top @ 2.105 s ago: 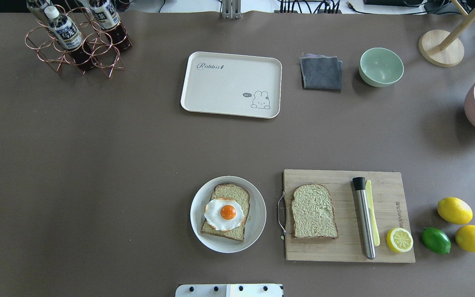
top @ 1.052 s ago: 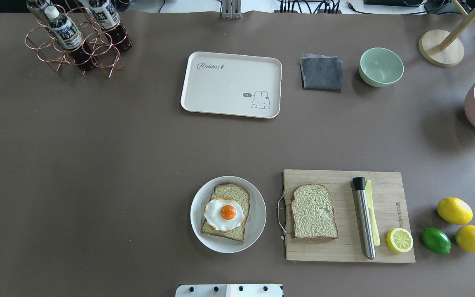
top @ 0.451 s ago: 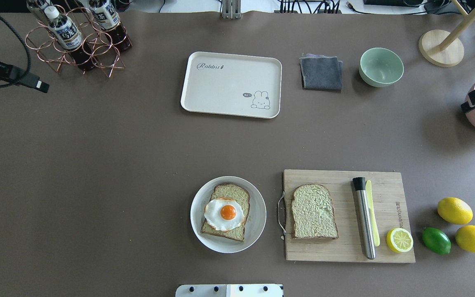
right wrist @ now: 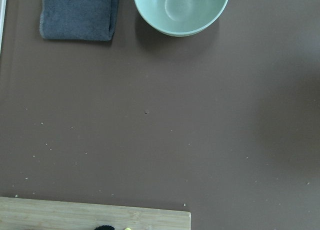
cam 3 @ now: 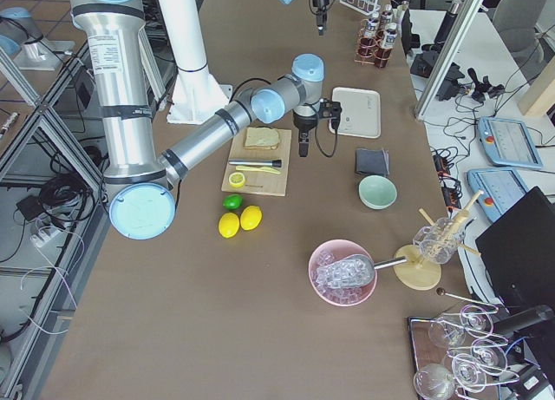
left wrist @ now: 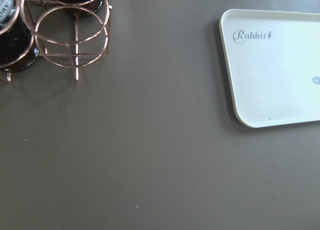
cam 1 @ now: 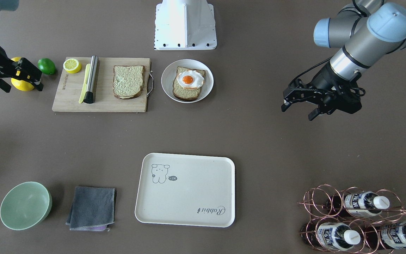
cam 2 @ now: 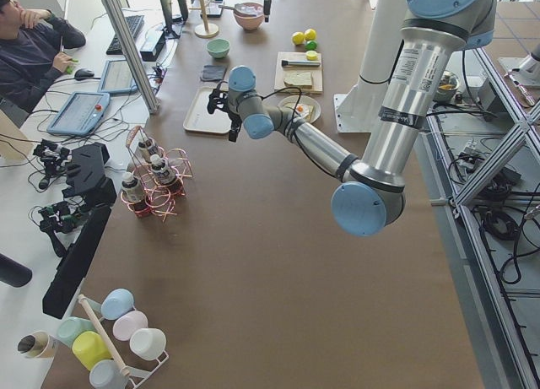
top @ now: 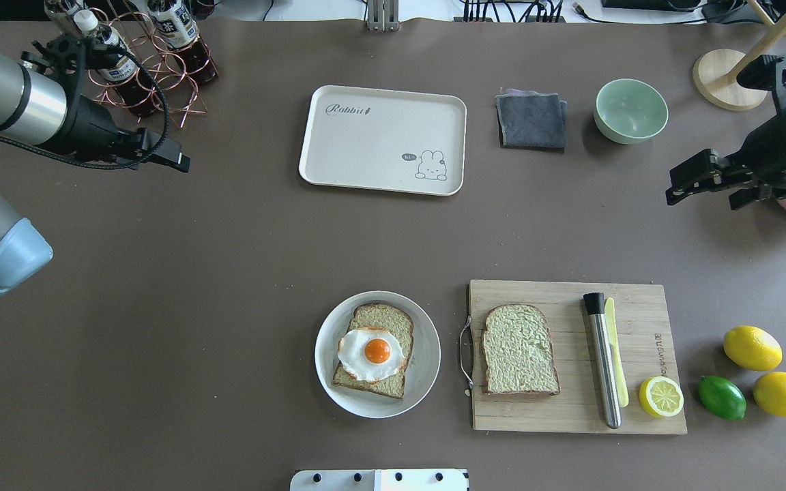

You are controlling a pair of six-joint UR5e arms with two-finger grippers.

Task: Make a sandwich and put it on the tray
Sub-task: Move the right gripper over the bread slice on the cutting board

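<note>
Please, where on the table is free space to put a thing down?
The tray is bare. Wide bare table lies between the tray and the white dish, and at the robot's left of the dish. The cutting board is crowded.

Two opposed top views, shared tray (top: 372, 146)

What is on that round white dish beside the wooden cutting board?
On the round white dish lies a brown-crusted bread slice with a fried egg on top. The egg hides the slice's middle; anything under the bread cannot be seen.
</note>
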